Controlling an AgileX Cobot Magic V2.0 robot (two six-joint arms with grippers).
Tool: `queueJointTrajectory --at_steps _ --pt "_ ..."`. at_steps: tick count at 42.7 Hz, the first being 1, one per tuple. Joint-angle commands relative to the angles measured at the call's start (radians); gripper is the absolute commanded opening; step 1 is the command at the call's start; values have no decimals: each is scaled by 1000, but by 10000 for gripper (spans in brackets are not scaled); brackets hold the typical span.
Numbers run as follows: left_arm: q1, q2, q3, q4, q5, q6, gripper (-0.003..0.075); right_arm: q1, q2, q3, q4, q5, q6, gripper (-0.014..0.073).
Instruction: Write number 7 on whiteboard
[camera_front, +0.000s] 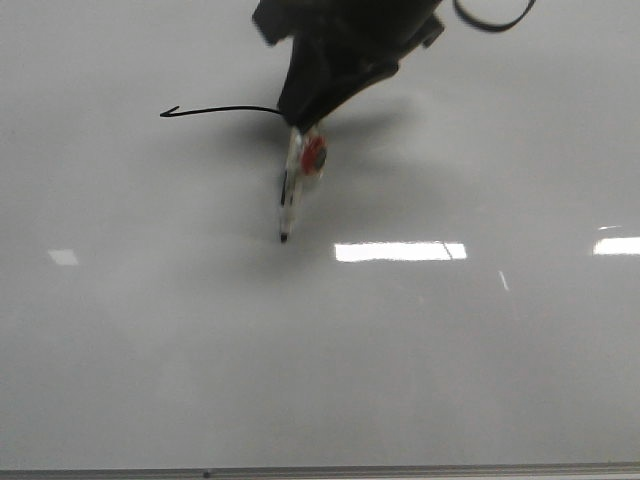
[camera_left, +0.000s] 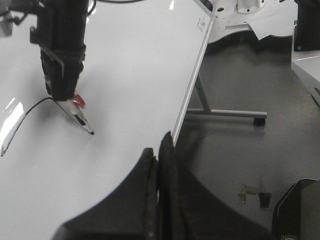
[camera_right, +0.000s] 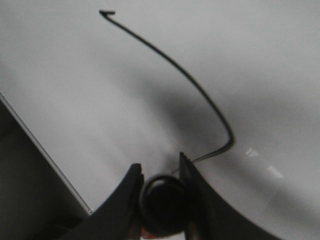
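The whiteboard fills the front view. The number 7 shows there as an arched horizontal black stroke with a hooked left tip. My right gripper comes in from the top and is shut on a white marker with a red spot. The marker's tip touches the board below the stroke's right end. In the right wrist view the stroke bends and runs thinly toward the gripper, which is clamped on the marker's dark round end. My left gripper is shut and empty at the board's edge.
Bright rectangular reflections lie on the board. Its grey edge strip runs along the bottom of the front view. In the left wrist view the board's stand leg with a caster rests on the grey floor beside the edge.
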Motion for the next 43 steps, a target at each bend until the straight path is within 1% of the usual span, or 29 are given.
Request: queueJointTrajectory --at_steps 1,4,8,11,16,19,24,26,29,31,33,35,36,39,41,43 --pt "0 7 -25 -14 -65 -11 -20 19 -14 -23 -20 -97 -22 -58" --pt "0 7 -25 -14 -65 -11 -20 29 -27 -23 -20 -85 -22 -58" --pt "0 7 -25 -14 -66 -11 -20 46 -105 -23 -20 -22 -23 -58" --pt "0 7 -25 -14 -74 -11 -20 67 -187 -27 -20 68 -27 -58" --pt "0 7 -25 -25 -87 -11 -20 107 -306 -58 -20 257 -40 -58" --pt "0 12 -25 -30 -124 -11 -20 127 -354 -87 -12 344 -44 -58" --pt "0 70 -25 -34 -189 -11 -20 147 -403 -118 22 402 -61 -58" --pt "0 110 -25 -43 -218 -11 -18 147 -414 -119 54 409 -74 -58" --pt "0 178 -25 -56 -267 -11 15 147 -422 -119 122 431 -112 -58" --pt "0 228 -27 -62 -301 -11 84 147 -423 -119 173 455 -145 -58" --pt "0 268 -27 -62 -340 -11 179 147 -423 -119 213 479 -184 -58" --pt "0 303 -27 -64 -374 -11 303 147 -423 -119 248 500 -215 -58" --pt "0 319 -27 -72 -393 -11 399 147 -423 -119 266 510 -229 -58" --pt "0 353 -27 -102 -439 -11 558 147 -423 -119 302 520 -254 -58" --pt "0 371 -27 -120 -459 -9 617 147 -423 -119 316 525 -263 -58" --pt "0 383 -27 -134 -469 -9 627 147 -423 -119 326 528 -275 -58"
